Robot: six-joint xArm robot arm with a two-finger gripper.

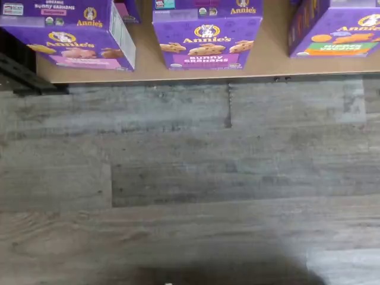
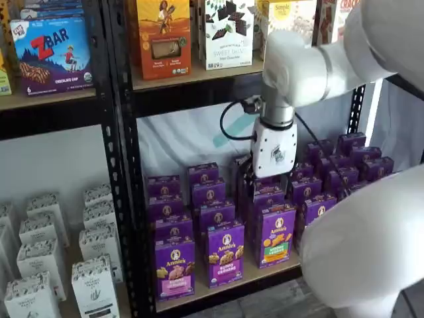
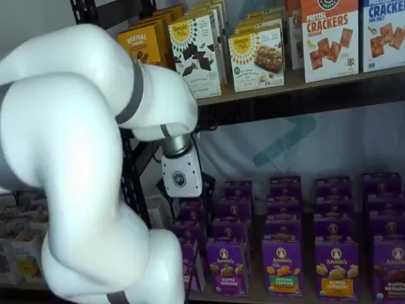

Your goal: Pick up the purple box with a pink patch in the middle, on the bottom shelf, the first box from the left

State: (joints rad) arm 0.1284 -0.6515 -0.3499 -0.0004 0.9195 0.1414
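Shelf view: white jointed arm (image 2: pixel 344 59) is hanging before the black rack. Light wooden bottom shelf with black front rail (image 2: pixel 228 288) is carrying rows of purple cartons. White-bodied gripper (image 2: pixel 265 180): fingers are hanging clear of boxes, wide open, nothing evidently held. Upright purple Annie's carton with pink patch (image 2: pixel 175 267) is standing leftmost in front, long axis vertical, face pointing outward. Risk: closing on the neighbouring purple-patched carton (image 2: pixel 225 254) just beside it.
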